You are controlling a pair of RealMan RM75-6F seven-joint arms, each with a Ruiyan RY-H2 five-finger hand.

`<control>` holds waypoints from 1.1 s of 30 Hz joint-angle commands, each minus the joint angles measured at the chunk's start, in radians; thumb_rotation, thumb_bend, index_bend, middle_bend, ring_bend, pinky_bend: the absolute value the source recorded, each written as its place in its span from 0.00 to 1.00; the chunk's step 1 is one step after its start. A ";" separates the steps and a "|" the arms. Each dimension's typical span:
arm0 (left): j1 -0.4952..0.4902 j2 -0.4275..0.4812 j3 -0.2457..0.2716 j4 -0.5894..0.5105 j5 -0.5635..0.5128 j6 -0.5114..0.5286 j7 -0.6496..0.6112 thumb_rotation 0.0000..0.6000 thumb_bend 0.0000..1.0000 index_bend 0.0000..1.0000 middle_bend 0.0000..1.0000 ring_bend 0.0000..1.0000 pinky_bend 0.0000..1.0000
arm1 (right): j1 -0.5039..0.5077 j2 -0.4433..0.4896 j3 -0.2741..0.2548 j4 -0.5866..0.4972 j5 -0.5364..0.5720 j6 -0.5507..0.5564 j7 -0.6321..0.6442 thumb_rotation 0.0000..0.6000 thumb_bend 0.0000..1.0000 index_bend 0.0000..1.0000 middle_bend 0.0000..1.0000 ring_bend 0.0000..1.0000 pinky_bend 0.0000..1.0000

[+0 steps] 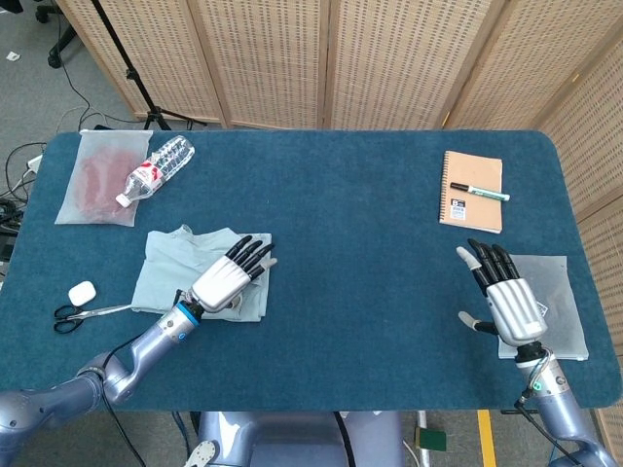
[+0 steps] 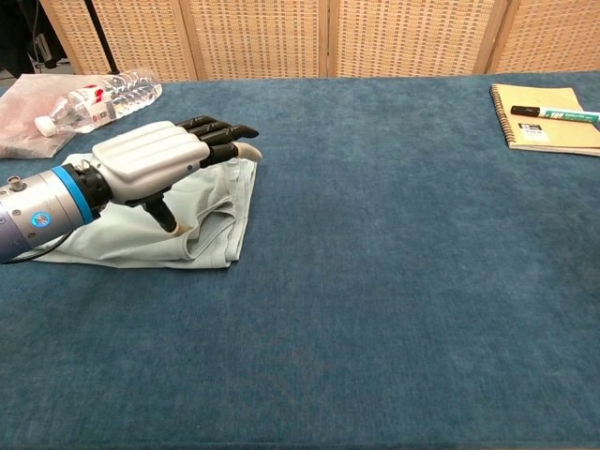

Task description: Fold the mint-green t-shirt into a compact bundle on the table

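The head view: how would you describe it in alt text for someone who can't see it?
Seen from above, the robot's left hand reaches flat over the right edge of a partly folded mint-green t-shirt on a blue table. Its right hand hovers open beside a clear plastic sheet. A notebook, water bottle and scissors lie around.

A marker (image 1: 479, 191) is lying on a notebook (image 1: 472, 191); scissors (image 1: 80, 314) are resting beside what appears to be an eraser (image 1: 81, 291).

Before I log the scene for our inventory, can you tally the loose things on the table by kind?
Clothing: 1, t-shirt
Bottles: 1
Plastic bags: 2
Notebooks: 1
Markers: 1
Scissors: 1
Small white case: 1
Total: 8
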 commanded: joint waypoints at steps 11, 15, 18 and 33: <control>-0.011 -0.030 -0.026 0.035 -0.026 -0.036 0.050 1.00 0.05 0.04 0.00 0.00 0.00 | -0.001 -0.001 -0.002 -0.002 -0.003 0.000 -0.004 1.00 0.00 0.00 0.00 0.00 0.02; -0.014 -0.037 -0.028 0.042 -0.031 -0.045 0.039 1.00 0.04 0.04 0.00 0.00 0.00 | -0.001 0.000 -0.002 -0.001 -0.003 0.001 -0.003 1.00 0.00 0.00 0.00 0.00 0.02; -0.007 -0.020 -0.032 0.015 -0.028 -0.016 -0.008 1.00 0.01 0.04 0.00 0.00 0.00 | -0.001 0.000 -0.002 0.001 -0.001 -0.001 -0.001 1.00 0.00 0.00 0.00 0.00 0.02; 0.011 0.109 -0.052 -0.169 -0.063 -0.017 -0.038 1.00 0.00 0.00 0.00 0.00 0.00 | -0.002 -0.002 -0.006 -0.001 -0.011 0.005 -0.011 1.00 0.00 0.00 0.00 0.00 0.02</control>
